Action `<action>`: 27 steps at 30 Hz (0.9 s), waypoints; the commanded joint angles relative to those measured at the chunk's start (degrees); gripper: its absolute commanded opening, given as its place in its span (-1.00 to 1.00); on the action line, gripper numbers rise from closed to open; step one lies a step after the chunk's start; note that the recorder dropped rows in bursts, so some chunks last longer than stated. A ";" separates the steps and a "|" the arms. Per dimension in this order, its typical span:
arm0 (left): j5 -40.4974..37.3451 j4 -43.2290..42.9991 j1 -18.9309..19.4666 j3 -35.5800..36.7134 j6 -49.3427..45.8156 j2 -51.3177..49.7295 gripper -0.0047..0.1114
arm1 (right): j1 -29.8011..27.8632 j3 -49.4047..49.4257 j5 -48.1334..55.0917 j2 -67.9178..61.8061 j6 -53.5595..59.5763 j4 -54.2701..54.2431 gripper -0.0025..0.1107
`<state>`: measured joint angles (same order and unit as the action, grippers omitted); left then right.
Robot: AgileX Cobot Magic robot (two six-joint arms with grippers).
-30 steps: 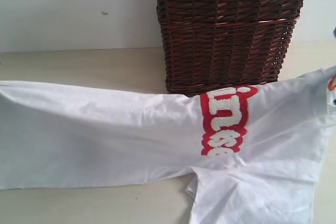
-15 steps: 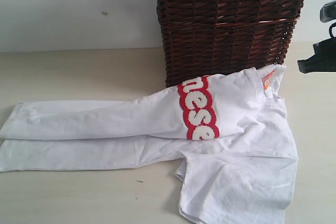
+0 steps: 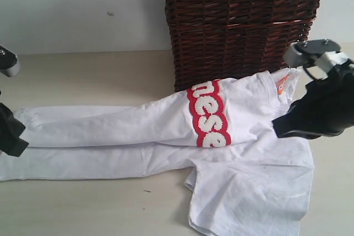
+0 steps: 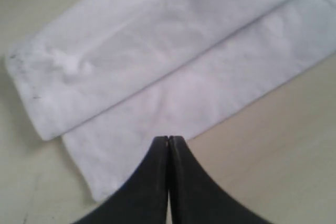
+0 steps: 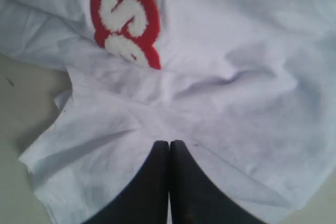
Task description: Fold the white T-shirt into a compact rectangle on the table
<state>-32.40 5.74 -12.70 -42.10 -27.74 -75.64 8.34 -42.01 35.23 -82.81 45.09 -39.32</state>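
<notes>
The white T-shirt [image 3: 249, 181] lies flat on the table [image 3: 83, 208], its top half folded down over the lower half, with red-edged lettering [image 3: 209, 115] facing up and a sleeve spread at the front right. At the shirt's left end, my left gripper [image 3: 19, 136] is shut and empty; in its wrist view it [image 4: 168, 139] hovers over the hem layers of the T-shirt [image 4: 157, 51]. My right gripper [image 3: 279, 127] is shut and empty over the collar end. Its wrist view shows it [image 5: 169, 142] above the rumpled T-shirt [image 5: 236, 77] near the lettering [image 5: 126, 19].
A tall dark wicker basket [image 3: 243, 26] stands just behind the shirt's collar end, against a pale wall. An orange neck label [image 3: 282, 84] shows at the collar. Bare table [image 4: 273, 145] lies in front of the shirt and to its left.
The shirt, stretched wide a second ago, was laid down folded lengthwise and let go. Both grippers have since come into the exterior view from the sides, shut.
</notes>
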 commanded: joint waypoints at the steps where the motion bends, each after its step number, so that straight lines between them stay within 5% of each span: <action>1: -2.68 11.36 -0.42 -0.03 -9.94 0.30 -0.92 | 4.62 1.38 -6.01 -4.60 -0.61 -0.90 -0.96; 9: -1.22 13.02 -0.42 -0.03 -12.52 0.30 -0.92 | 5.33 1.63 -10.85 -18.01 -5.83 1.05 -0.96; 21: -9.34 13.29 -0.42 -0.03 -12.31 0.54 -0.92 | 5.63 6.53 2.50 -19.70 -9.84 7.49 -0.96; 27: -14.95 13.37 -0.42 -0.03 -12.17 2.66 -0.92 | 5.63 8.01 13.27 -16.29 -21.00 15.21 -0.96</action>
<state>-44.40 18.38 -12.80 -42.10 -40.00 -74.27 13.78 -35.65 41.83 -99.80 29.09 -31.49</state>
